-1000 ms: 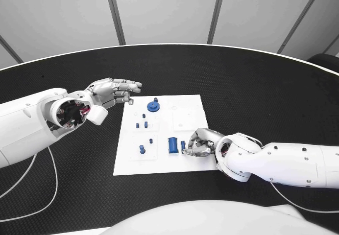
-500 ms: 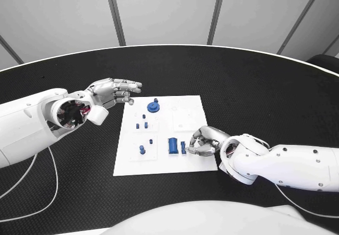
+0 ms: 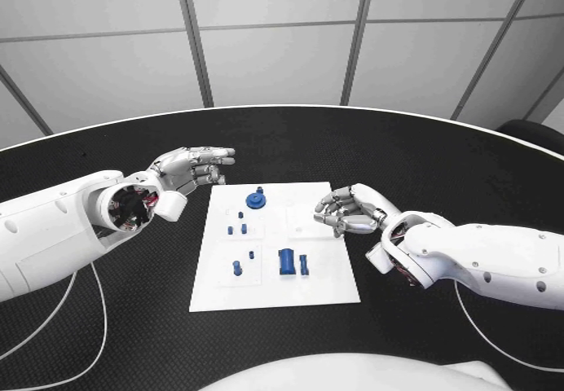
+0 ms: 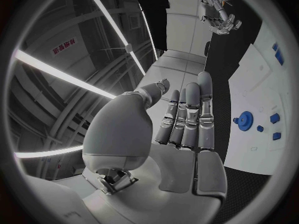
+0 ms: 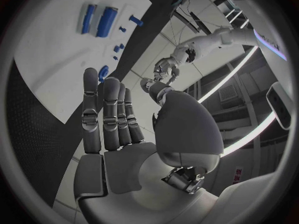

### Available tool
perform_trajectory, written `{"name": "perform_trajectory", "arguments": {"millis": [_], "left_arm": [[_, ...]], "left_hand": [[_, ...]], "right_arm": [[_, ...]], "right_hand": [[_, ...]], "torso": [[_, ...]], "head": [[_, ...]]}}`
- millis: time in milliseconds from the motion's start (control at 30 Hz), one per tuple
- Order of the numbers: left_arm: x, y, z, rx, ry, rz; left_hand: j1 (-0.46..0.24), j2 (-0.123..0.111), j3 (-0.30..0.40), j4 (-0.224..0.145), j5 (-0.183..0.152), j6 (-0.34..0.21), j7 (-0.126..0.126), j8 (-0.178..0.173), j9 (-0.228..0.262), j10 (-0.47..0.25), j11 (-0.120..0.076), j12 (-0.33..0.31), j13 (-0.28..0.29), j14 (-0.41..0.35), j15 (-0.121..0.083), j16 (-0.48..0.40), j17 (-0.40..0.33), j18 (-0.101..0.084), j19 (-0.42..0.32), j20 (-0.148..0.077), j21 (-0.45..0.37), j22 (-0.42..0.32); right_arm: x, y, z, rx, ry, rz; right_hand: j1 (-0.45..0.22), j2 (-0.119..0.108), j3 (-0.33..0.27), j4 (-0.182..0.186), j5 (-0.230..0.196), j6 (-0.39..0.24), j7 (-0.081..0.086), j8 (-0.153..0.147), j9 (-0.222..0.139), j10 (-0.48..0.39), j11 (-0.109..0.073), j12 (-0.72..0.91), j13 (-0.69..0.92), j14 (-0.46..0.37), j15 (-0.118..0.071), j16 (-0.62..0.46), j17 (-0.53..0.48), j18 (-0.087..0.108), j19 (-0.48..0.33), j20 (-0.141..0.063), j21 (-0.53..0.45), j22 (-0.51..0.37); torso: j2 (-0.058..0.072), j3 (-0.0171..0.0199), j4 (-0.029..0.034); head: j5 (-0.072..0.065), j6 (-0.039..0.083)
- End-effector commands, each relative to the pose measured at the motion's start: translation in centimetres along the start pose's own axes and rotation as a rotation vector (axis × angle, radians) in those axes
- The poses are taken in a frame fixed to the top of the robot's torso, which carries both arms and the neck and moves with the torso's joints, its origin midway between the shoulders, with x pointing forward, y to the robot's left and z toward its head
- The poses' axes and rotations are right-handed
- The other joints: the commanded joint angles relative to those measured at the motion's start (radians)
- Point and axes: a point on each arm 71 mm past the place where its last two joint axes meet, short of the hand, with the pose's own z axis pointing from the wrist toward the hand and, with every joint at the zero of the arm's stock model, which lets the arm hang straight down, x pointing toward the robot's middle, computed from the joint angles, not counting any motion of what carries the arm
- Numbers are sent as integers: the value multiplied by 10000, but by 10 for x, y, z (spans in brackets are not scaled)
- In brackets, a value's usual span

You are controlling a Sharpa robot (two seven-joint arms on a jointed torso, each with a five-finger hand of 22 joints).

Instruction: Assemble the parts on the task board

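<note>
Head view: no legible markings. White task board (image 3: 273, 285) lies mid-table, carrying blue parts (image 3: 287, 261). Left hand (image 3: 194, 167) at its far-left corner and right hand (image 3: 349, 208) at its right edge are both empty, fingers loosely apart.

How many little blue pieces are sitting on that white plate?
9, as far as I can tell: a round one and a tiny one at the far end, three tiny ones below them, two near left, two upright bars near middle. Tinier ones may escape me.
</note>
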Motion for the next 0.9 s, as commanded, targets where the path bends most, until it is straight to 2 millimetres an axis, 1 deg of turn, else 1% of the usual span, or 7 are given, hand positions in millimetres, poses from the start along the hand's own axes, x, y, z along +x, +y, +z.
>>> {"name": "perform_trajectory", "arguments": {"millis": [33,533,567,767,800,833,900], "left_arm": [[-7,1,2,447,-388,-630],[-19,8,25,1609,-1758,-1394],[-20,7,22,1593,-1568,-1428],[-17,11,20,1611,-1800,-1272],[-16,12,20,1620,-1879,-1217],[-15,13,19,1630,-1967,-1154],[-12,17,17,1662,-2183,-994]], "left_hand": [[-34,-65,-87,103,-30,3,53,-60,29,-22,16,-167,-26,-250,40,-377,-149,59,-210,25,-286,-165],[234,-151,-788,526,-23,-381,-239,-625,-42,1477,814,-5341,-55,-2192,1280,-8461,-1446,-271,-2660,1411,-6753,-4275],[-3745,1471,-5728,1,-572,-8951,-1838,-2402,-1710,-7680,-1338,-7224,-677,-9366,-613,-12624,-2112,-1781,-10132,-1500,-8311,-5574],[-5338,1471,-5728,1,-572,-8951,-1838,-2402,-1710,-7680,-1338,-7224,-677,-9366,-613,-12624,-2112,-1781,-10132,-1500,-8311,-5574],[-5628,1471,-5728,1,-572,-8951,-1838,-2402,-1710,-7680,-1338,-7224,-677,-9366,-613,-12624,-2112,-1781,-10132,-1500,-8311,-5574],[-12837,1471,-5728,1,-572,-8951,-1838,-2402,-1710,-7680,-1338,-7224,-677,-9366,-613,-12624,-2112,-1781,-10132,-1500,-8311,-5574],[-12837,1471,-5728,1,-572,-8951,-1838,-2402,-1710,-7680,-1338,-7224,-677,-9366,-613,-12624,-2112,-1781,-10132,-1500,-8311,-5574]], "right_arm": [[-30,3,17,105,-824,1483],[-87,8,67,-962,-2022,2466],[-84,9,64,-942,-1871,2440],[-73,12,64,-925,-2067,2772],[-69,13,63,-914,-2133,2886],[-64,15,63,-898,-2207,3010],[-53,18,62,-842,-2389,3322]], "right_hand": [[298,-61,249,45,-270,14,38,-287,-364,92,143,-1336,-2031,-356,223,-1487,-749,140,-189,208,-1117,-1446],[756,163,172,150,-736,319,331,-1661,-1474,-1,891,-4024,-7063,-2312,1310,-5955,-3916,130,-2540,1355,-1542,-6880],[-2955,1975,-5064,-832,-2842,-8281,-1495,-3850,-5482,-3156,-719,-4858,-8943,-11961,-19,-7333,-8096,-1711,-12351,-1060,-2167,-9848],[-4320,1975,-5064,-832,-2842,-8281,-1495,-3850,-5482,-10451,-719,-4858,-8943,-11961,-19,-7333,-8096,-1711,-12351,-1060,-2167,-9848],[-11462,1975,-5064,-832,-2842,-8281,-1495,-3850,-5482,-10451,-719,-4858,-8943,-11961,-19,-7333,-8096,-1711,-12351,-1060,-2167,-9848],[-11462,1975,-5064,-832,-2842,-8281,-1495,-3850,-5482,-10451,-719,-4858,-8943,-11961,-19,-7333,-8096,-1711,-12351,-1060,-2167,-9848],[-11462,1975,-5064,-832,-2842,-8281,-1495,-3850,-5482,-10451,-719,-4858,-8943,-11961,-19,-7333,-8096,-1711,-12351,-1060,-2167,-9848]], "torso": [[-319,-88,-72],[-688,-161,38],[-614,-150,-17],[-437,-51,-41],[-377,-17,-49],[-310,21,-58],[-163,103,-78]], "head": [[161,418],[465,1368],[421,1222],[618,1433],[686,1505],[761,1585],[926,1760]]}}
